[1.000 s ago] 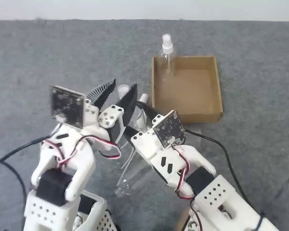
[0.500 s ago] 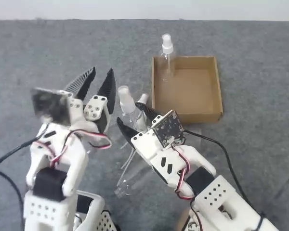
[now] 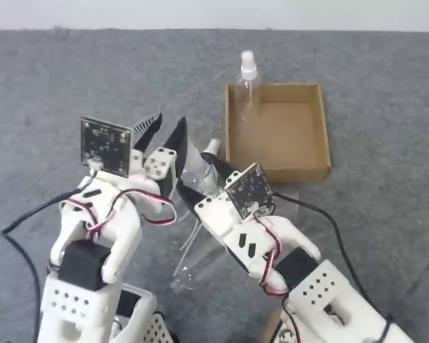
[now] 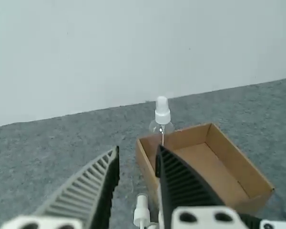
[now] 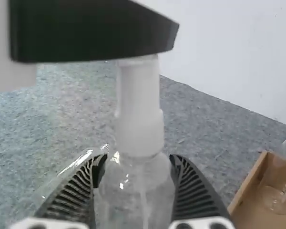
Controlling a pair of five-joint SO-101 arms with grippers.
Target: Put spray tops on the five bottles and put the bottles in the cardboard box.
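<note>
Surface: grey carpet [image 3: 71,71] over the whole table, with a pale plain wall [image 4: 133,47] behind.

Item 1, cardboard box [image 3: 293,171]: open-topped and unprinted on the walls that show, lying on the carpet beyond the right arm.

Item 2, boxed bottle [image 3: 247,93]: clear and upright with a white spray top fitted, at the box's far left corner. Its base is hard to separate from the box wall. No label is legible.

Item 3, gripped bottle [image 5: 136,191]: clear and upright, carrying a white spray top [image 5: 138,119]. The right gripper [image 5: 136,186] pinches its shoulder, one ribbed finger on each side. The bottle's lower body is cut off, and a dark blurred shape [image 5: 86,28] of uncertain identity hides the top's head.

Item 4, left gripper [image 3: 170,120]: fingers spread and holding nothing, raised just beside the gripped bottle on its left.

Item 5, loose bottle [image 3: 188,268]: clear, lying on the carpet between the two arm bases. Its outline is faint and partly covered by the arms.

Item 6, camera boards [image 3: 104,146] on the wrists: their markings are too small to read.
</note>
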